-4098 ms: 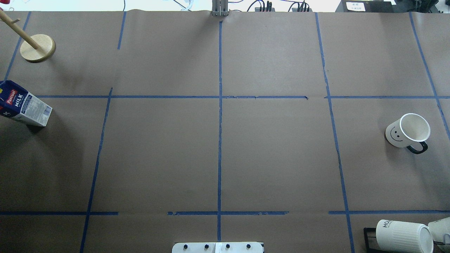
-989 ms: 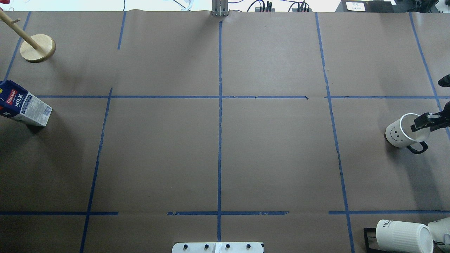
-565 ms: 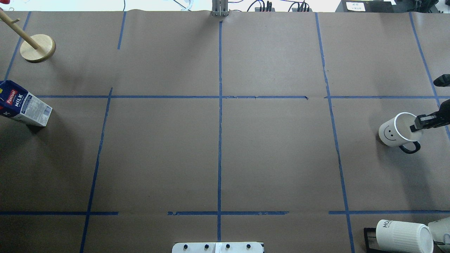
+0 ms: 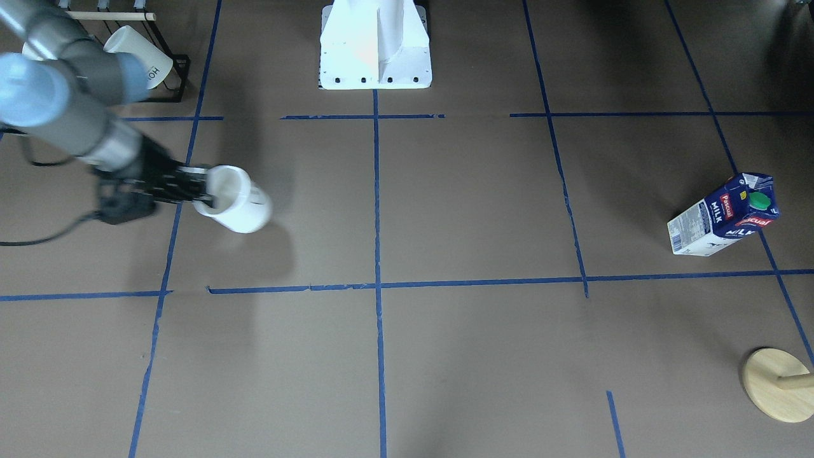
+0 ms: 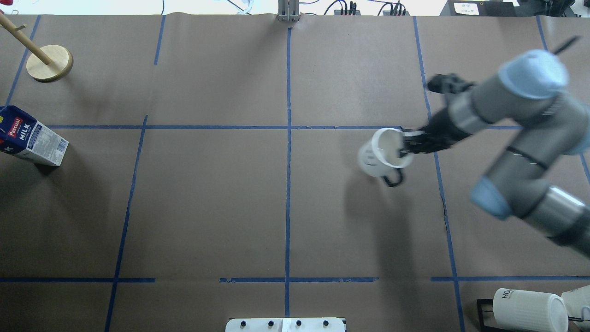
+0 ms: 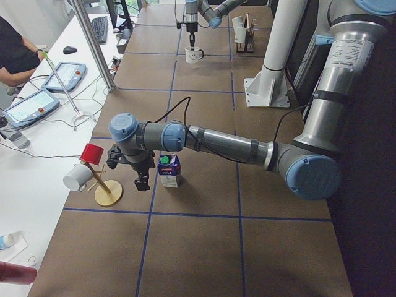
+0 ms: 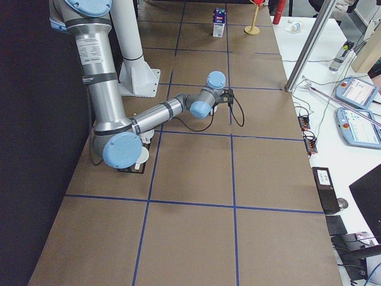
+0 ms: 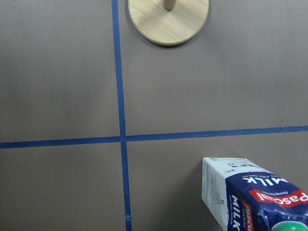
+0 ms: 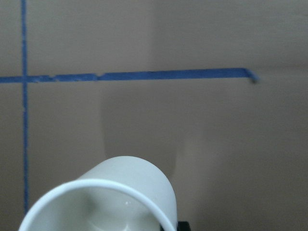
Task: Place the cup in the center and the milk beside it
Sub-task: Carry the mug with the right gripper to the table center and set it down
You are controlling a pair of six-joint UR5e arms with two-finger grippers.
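Note:
The white cup (image 5: 374,159) hangs tilted above the table, right of the center crossing (image 5: 288,127). My right gripper (image 5: 405,144) is shut on its rim, with one finger inside. The front-facing view shows the same gripper (image 4: 205,194) and cup (image 4: 236,203). The cup's rim fills the bottom of the right wrist view (image 9: 110,202). The milk carton (image 5: 32,138) stands at the far left edge and shows in the left wrist view (image 8: 250,192). My left gripper (image 6: 142,180) hangs close beside the milk (image 6: 168,171). It is open.
A wooden mug tree (image 5: 49,63) stands at the back left, beyond the milk. Ribbed HOME mugs on a black rack (image 5: 530,309) sit at the front right corner. The robot's white base plate (image 5: 286,324) is at the front middle.
The right gripper has lifted the cup by its rim and carried it well left, from near the table's right edge toward the center. The milk has not moved.

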